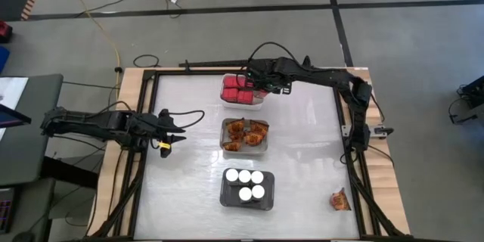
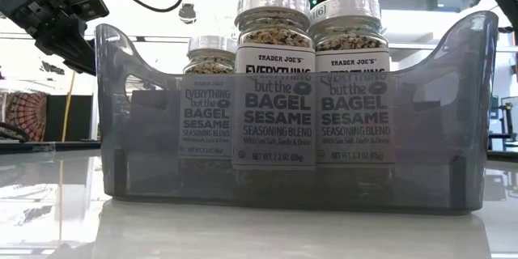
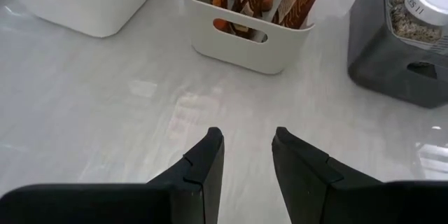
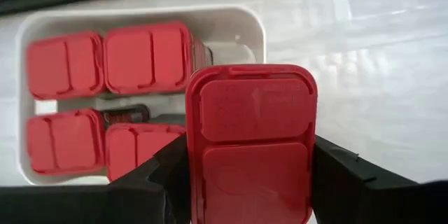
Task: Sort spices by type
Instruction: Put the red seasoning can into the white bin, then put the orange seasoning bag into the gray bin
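Note:
Several red boxy containers (image 1: 236, 91) stand in the white tray (image 4: 252, 22) at the far side. My right gripper (image 1: 262, 88) hovers over that tray's right part, shut on one more red container (image 4: 252, 140). Orange-brown packets (image 1: 244, 131) fill the middle tray (image 3: 245, 45). White-lidded jars (image 1: 245, 183) stand upright in the dark grey tray (image 2: 453, 129) nearest the near edge. One stray packet (image 1: 340, 200) lies flat by the table's near right corner. My left gripper (image 3: 246, 140) is open and empty above the left part of the table (image 1: 175, 138). My right gripper pinches the red container between its two fingers (image 4: 164, 175), one on each long side just below the lid (image 4: 252, 105). The fingers come from above, pointing down. The container is upright, lifted clear above the white tray's right part.
The three trays sit in a row down the table's middle, from far to near. Bare white table lies to the left and right of them. A wooden frame (image 1: 128, 91) borders the table. The right arm's base post (image 1: 355, 132) stands at the right edge.

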`<move>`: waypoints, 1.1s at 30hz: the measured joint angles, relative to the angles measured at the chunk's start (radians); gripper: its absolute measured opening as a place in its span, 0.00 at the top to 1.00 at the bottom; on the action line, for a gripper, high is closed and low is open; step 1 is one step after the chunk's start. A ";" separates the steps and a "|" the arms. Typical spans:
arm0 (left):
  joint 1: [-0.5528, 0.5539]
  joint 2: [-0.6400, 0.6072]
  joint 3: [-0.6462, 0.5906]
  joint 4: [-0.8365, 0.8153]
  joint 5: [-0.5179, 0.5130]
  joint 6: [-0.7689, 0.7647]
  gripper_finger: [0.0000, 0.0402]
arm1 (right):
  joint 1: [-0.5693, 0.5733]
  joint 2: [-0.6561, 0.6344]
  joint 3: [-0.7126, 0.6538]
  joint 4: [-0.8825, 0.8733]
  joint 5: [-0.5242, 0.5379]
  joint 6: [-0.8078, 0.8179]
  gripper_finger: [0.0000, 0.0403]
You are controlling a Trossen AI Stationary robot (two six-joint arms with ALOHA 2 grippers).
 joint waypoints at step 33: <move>-0.001 0.000 0.000 -0.005 0.027 -0.001 0.72 | 0.005 0.077 0.052 0.031 0.005 -0.112 0.13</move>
